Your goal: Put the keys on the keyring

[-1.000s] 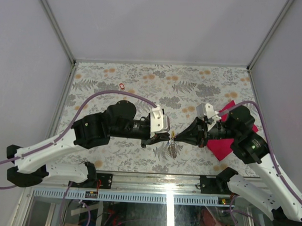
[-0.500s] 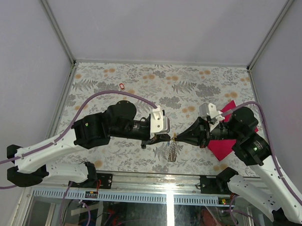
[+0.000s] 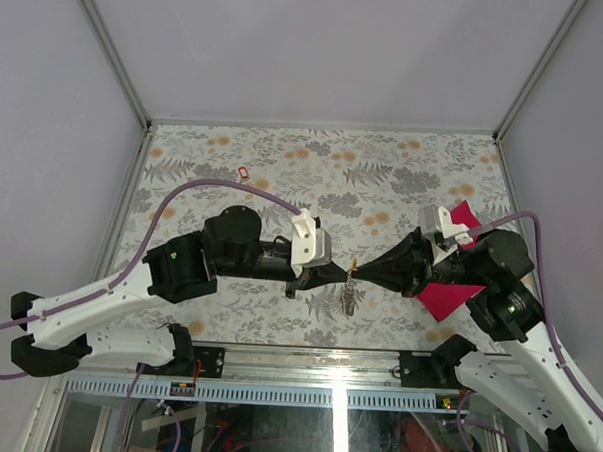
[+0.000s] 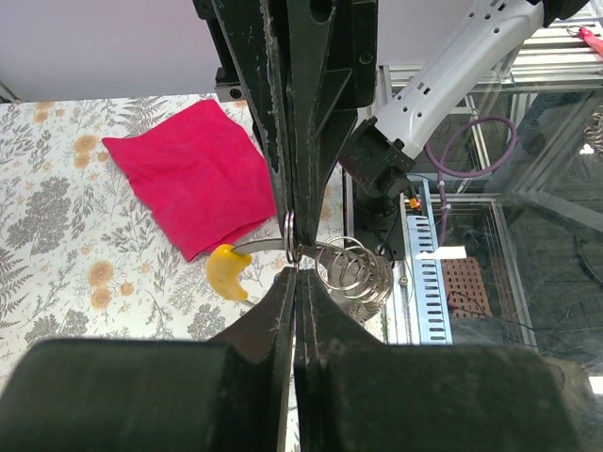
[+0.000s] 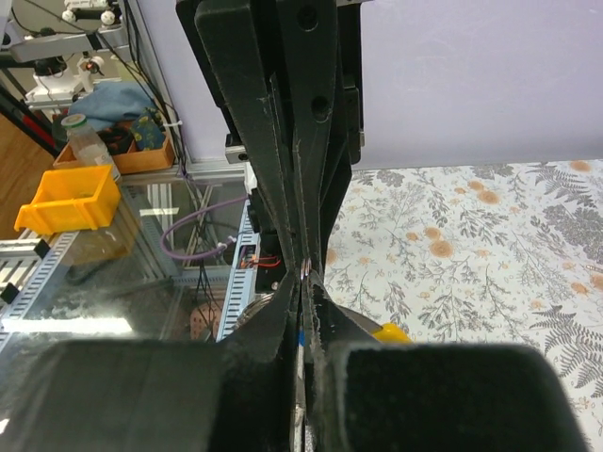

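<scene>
The keyring (image 3: 352, 271) is pinched between my two gripper tips, held above the table, with a coil of silvery rings (image 3: 350, 298) dangling below. My left gripper (image 3: 341, 274) is shut on it from the left, and my right gripper (image 3: 360, 274) is shut on it from the right. In the left wrist view the thin loop (image 4: 292, 235) stands edge-on between the closed tips (image 4: 295, 273). The yellow key (image 4: 228, 270) hangs at it, blade toward the loop. The yellow head also shows in the right wrist view (image 5: 391, 331). The red key (image 3: 244, 171) lies far left. The black key is not visible.
A magenta cloth (image 3: 449, 288) lies under the right arm, also seen in the left wrist view (image 4: 188, 174). The flower-patterned table (image 3: 284, 165) is bounded by white walls. The front edge has a metal rail (image 3: 306, 351).
The meeting point of the two grippers has shifted slightly right. The right arm has drawn back to the right and the left arm slightly to the left, both still shut.
</scene>
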